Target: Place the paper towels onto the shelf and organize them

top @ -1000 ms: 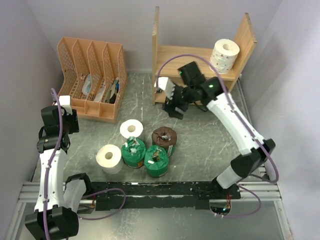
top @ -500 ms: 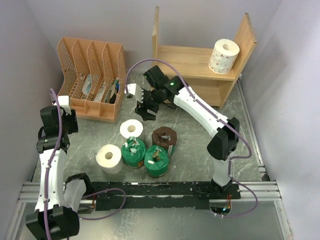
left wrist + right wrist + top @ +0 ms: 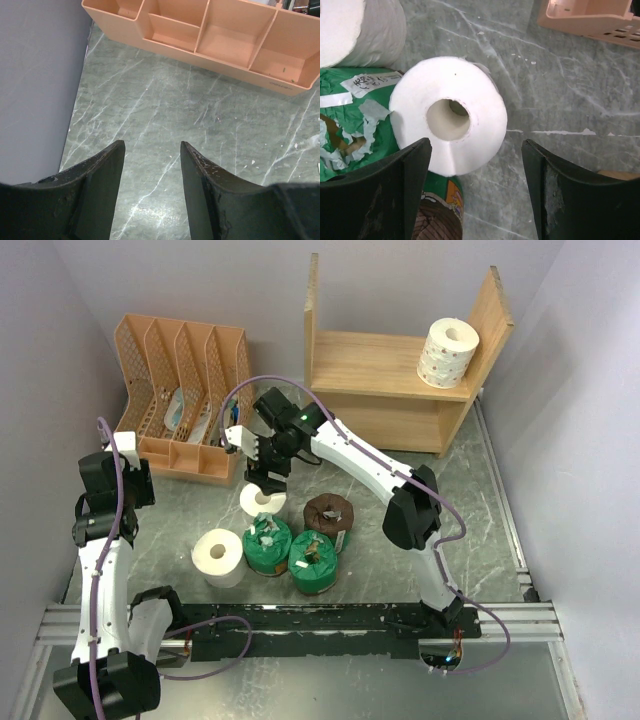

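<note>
Swinging over from the shelf (image 3: 390,370), the right gripper (image 3: 475,187) now hangs directly above a white roll (image 3: 449,116), jaws spread wide and empty. That roll stands on end, core pointing straight up at the tool, touching a green-wrapped roll (image 3: 350,117) on one side. It looks light and squashy, so I'd pinch gently across the outer wall. Off aside, the left gripper (image 3: 150,165) sits part open and empty.

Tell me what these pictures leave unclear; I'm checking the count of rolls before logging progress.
- Top external: the right gripper covers part of the white roll under it.
- Right wrist: the green-wrapped roll and a second white roll are cut off by the frame edge.
- Top external: the shelf top board hides its lower level.
</note>
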Robot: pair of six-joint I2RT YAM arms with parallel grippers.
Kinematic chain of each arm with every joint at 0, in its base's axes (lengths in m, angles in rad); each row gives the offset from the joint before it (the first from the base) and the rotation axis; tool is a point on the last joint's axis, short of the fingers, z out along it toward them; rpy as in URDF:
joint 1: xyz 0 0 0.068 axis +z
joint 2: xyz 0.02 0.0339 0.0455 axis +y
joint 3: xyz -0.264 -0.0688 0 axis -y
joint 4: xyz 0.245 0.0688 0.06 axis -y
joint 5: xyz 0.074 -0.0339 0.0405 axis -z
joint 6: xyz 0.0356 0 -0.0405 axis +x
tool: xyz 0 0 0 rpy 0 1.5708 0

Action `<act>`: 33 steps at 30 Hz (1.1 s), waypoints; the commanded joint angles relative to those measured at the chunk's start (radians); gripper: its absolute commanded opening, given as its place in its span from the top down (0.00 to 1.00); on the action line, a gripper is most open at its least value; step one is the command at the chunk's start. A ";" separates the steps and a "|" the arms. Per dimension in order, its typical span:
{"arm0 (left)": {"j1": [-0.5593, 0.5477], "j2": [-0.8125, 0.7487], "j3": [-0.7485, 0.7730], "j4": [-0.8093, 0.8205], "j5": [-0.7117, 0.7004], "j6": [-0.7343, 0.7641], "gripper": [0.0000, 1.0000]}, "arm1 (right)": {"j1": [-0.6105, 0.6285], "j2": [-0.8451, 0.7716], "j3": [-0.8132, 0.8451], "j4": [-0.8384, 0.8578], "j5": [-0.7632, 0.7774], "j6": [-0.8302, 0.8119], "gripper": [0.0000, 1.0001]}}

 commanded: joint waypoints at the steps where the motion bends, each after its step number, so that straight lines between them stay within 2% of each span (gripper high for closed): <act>1: 0.015 -0.007 -0.005 0.014 -0.011 -0.009 0.40 | 0.011 0.035 0.044 0.006 -0.002 0.007 0.26; 20: 0.016 -0.012 -0.005 0.013 0.003 -0.003 0.40 | 0.036 0.179 0.096 0.011 0.040 0.007 0.27; 21: 0.015 -0.010 -0.005 0.012 0.005 -0.002 0.40 | 0.039 0.184 0.100 0.011 0.049 0.007 0.31; 24: 0.016 -0.010 -0.004 0.011 0.004 -0.004 0.40 | 0.052 0.193 0.115 -0.005 0.082 0.007 0.55; 33: 0.015 -0.006 -0.003 0.011 0.006 -0.002 0.40 | 0.062 0.063 0.047 -0.065 0.148 0.004 1.00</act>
